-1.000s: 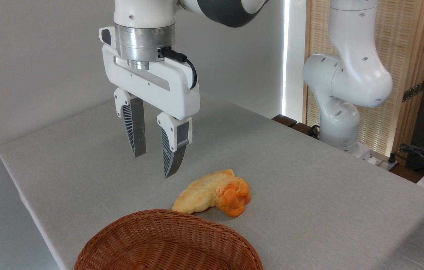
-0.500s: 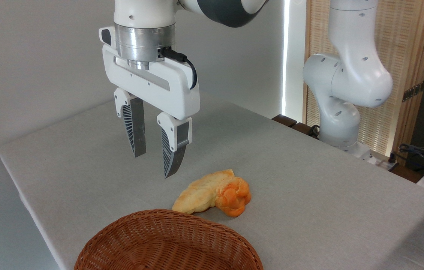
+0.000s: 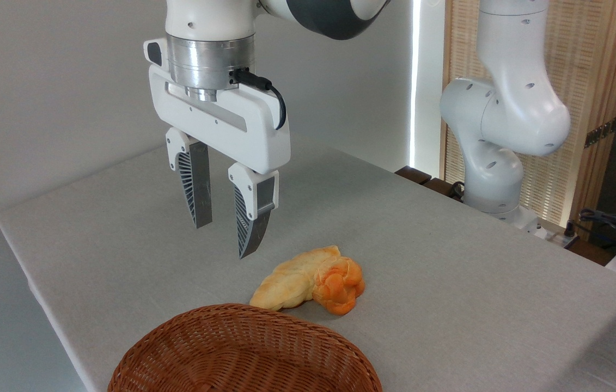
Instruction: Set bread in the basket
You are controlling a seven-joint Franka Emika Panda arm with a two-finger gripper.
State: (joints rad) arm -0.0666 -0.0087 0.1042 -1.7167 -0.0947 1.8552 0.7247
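Basket (image 3: 242, 351) empty at near table edge, bread (image 3: 339, 286) on grey tablecloth (image 3: 449, 283) just behind it, touching pale pastry (image 3: 291, 280), gripper (image 3: 224, 239) above and left, fingers parted, holding nothing, touching nothing.

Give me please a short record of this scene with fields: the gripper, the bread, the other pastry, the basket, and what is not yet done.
gripper: gripper open, empty, hanging above the table, up and left of the bread
bread: orange knotted bun lying on the table, not gripped
other pastry: pale golden pastry touching the bun on its left side
basket: wicker basket at the near edge, nothing visible inside, partly cut off by the picture
not yet done: bun not picked up, not in the basket
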